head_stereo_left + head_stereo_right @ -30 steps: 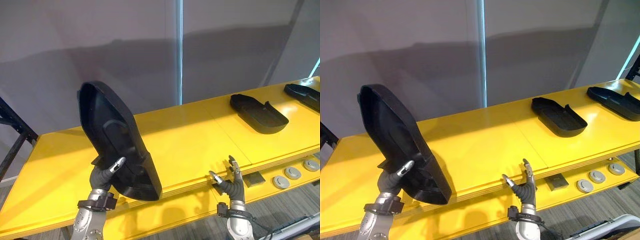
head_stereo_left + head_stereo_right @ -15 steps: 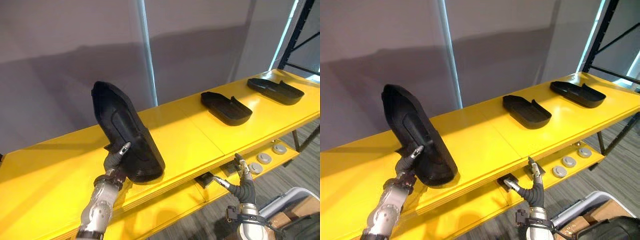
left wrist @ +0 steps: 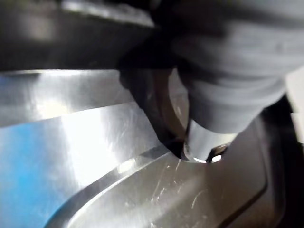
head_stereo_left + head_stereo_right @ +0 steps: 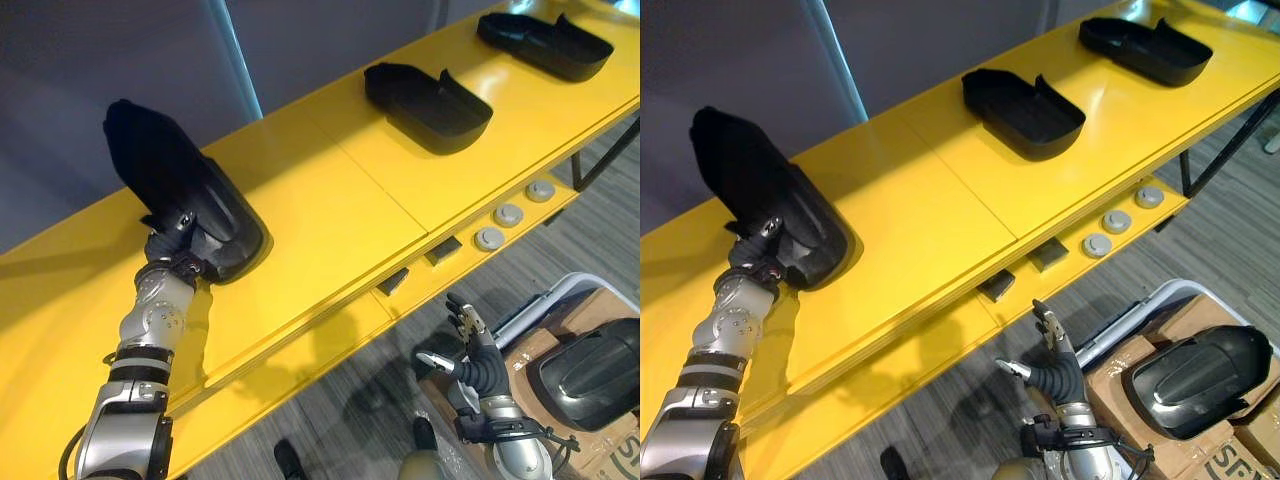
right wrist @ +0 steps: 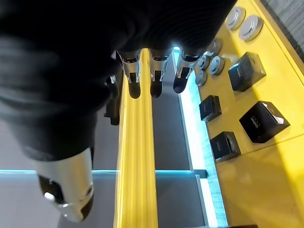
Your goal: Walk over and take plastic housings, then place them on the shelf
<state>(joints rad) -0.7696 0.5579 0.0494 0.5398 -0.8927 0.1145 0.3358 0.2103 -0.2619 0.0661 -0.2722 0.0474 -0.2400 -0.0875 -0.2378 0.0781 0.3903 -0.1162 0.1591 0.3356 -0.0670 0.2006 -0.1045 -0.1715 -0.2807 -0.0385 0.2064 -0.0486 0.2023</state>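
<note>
Left robot hand (image 4: 178, 238) clamped on housing (image 4: 160, 170), left of frame; housing tilted, lower end resting on shelf (image 4: 330, 220). Right robot hand (image 4: 475, 365) fingers apart, lower right, idle. Recommend: lower housing flat before release, clear of shelf edge.

Housing (image 4: 190, 195) now tips lower, near end down on yellow shelf (image 4: 330, 230), L hand (image 4: 173, 245) reaching farther in. R hand (image 4: 478, 368) drops clear of shelf edge.

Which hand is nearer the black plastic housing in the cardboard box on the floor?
Right. The right hand hangs open beside that black plastic housing; the left hand is far off on the yellow shelf, gripping a tilted black housing.
</note>
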